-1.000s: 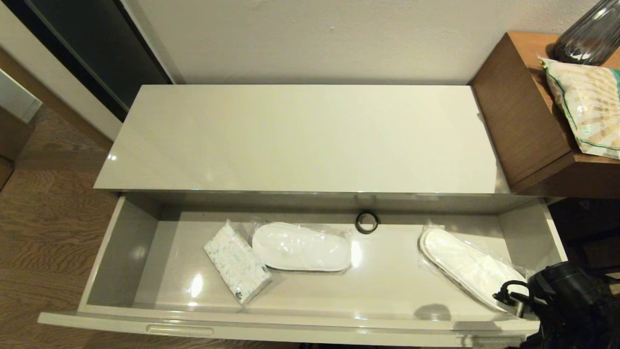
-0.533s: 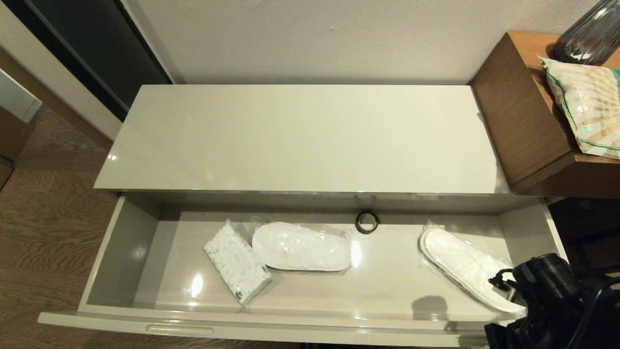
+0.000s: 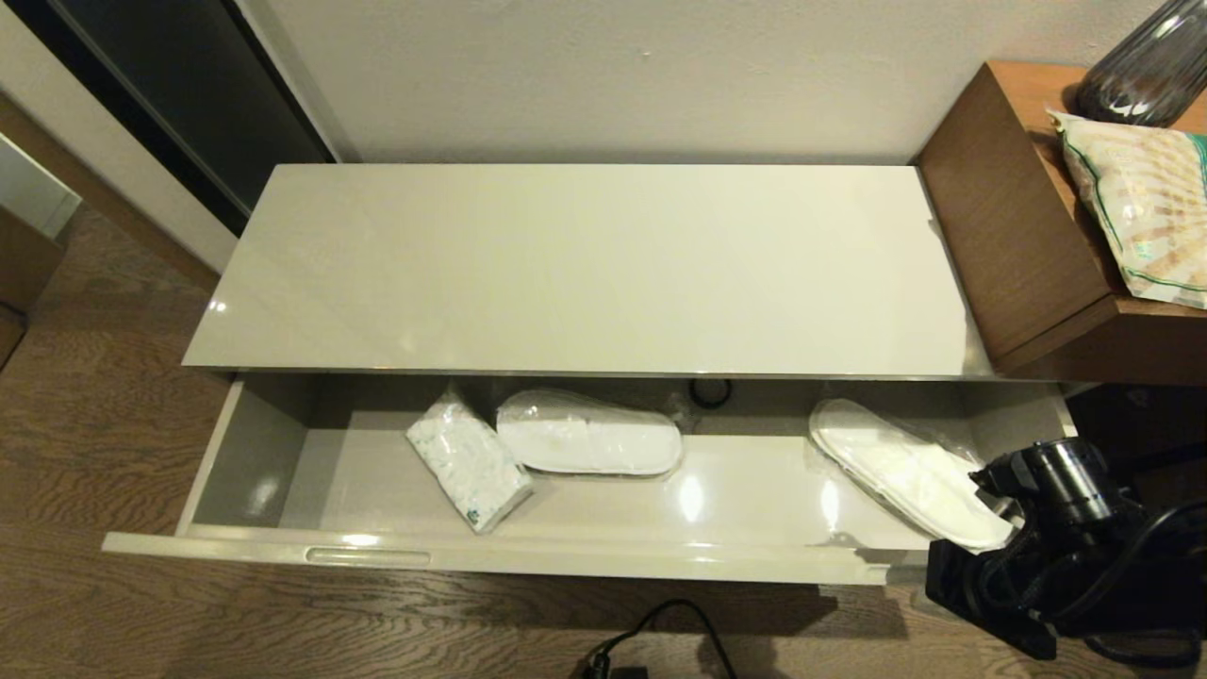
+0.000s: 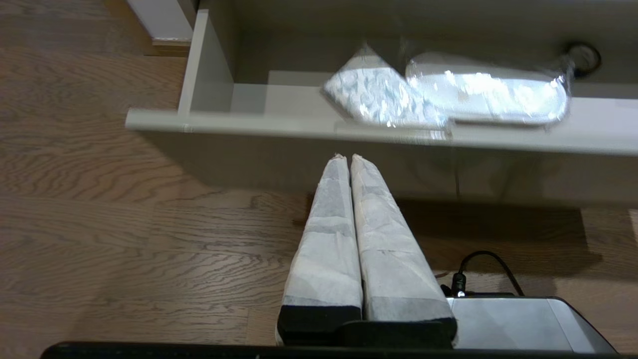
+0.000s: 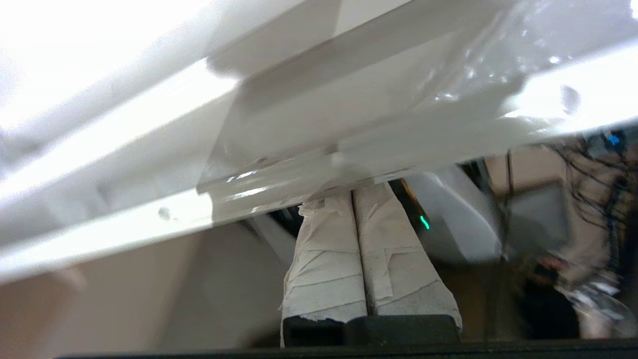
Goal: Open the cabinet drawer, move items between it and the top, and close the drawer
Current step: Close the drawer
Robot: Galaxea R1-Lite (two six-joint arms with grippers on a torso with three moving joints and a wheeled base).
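The drawer (image 3: 283, 481) stands partly open under the bare top (image 3: 585, 273). Inside lie the tissue pack (image 3: 469, 462), two wrapped slippers (image 3: 589, 445), and the tape roll (image 3: 710, 390) at the back, half under the top's edge. My right gripper (image 5: 351, 195), fingers pressed together and empty, meets the drawer's front at its right end. My left gripper (image 4: 347, 158), also closed on nothing, hangs before the drawer front above the wood floor (image 3: 113, 415). A brown table (image 3: 1028, 236) stands to the right.

The cabinet drawer (image 3: 528, 556) has slid partway in, pushed by the right gripper (image 5: 351, 197).
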